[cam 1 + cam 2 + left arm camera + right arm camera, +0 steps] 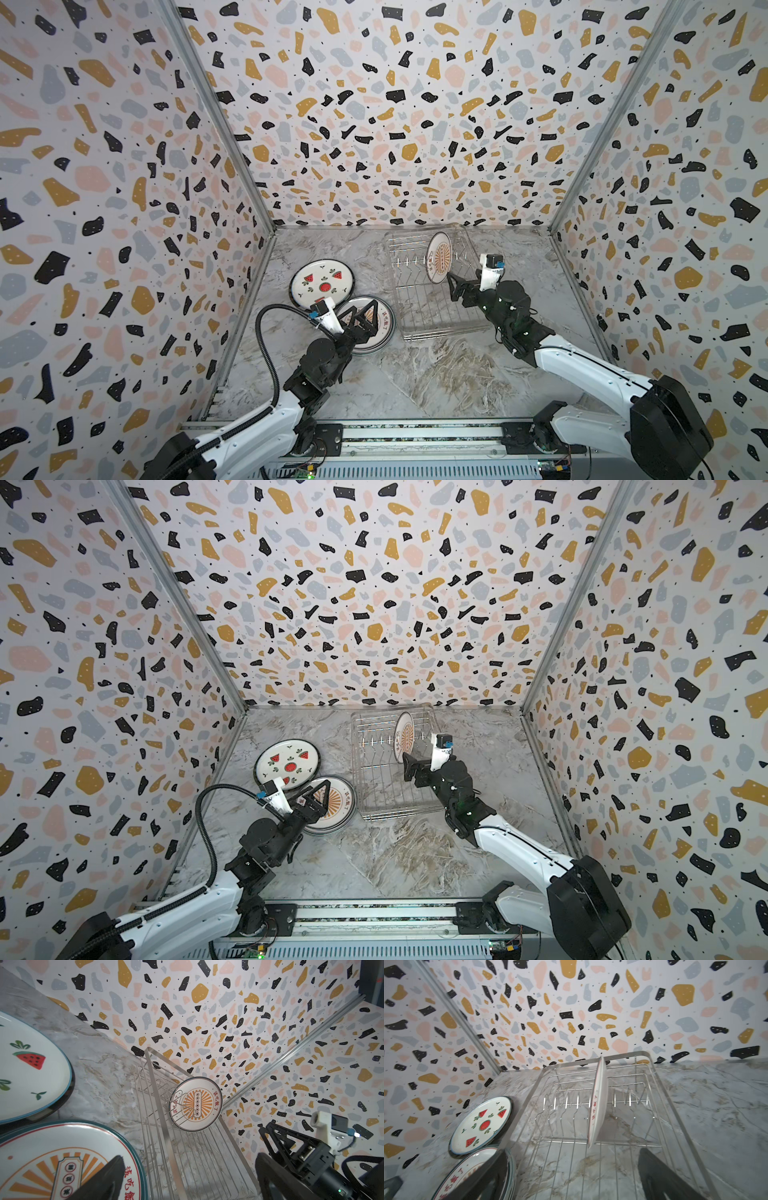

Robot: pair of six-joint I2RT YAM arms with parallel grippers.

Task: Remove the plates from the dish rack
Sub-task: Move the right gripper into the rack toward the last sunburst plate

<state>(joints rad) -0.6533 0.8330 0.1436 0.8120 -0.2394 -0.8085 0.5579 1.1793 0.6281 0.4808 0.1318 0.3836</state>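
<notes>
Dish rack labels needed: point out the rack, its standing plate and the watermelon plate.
dish rack [444, 332], top view, front rim
standing plate [439, 257], top view, sunburst centre
watermelon plate [325, 286], top view, middle

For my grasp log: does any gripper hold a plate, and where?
Nothing is held. Left gripper and right gripper are open; the upright plate stands free.

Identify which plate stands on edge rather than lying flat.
The sunburst plate in the dish rack stands on edge; the watermelon plate and the other sunburst plate lie flat outside it.
</notes>
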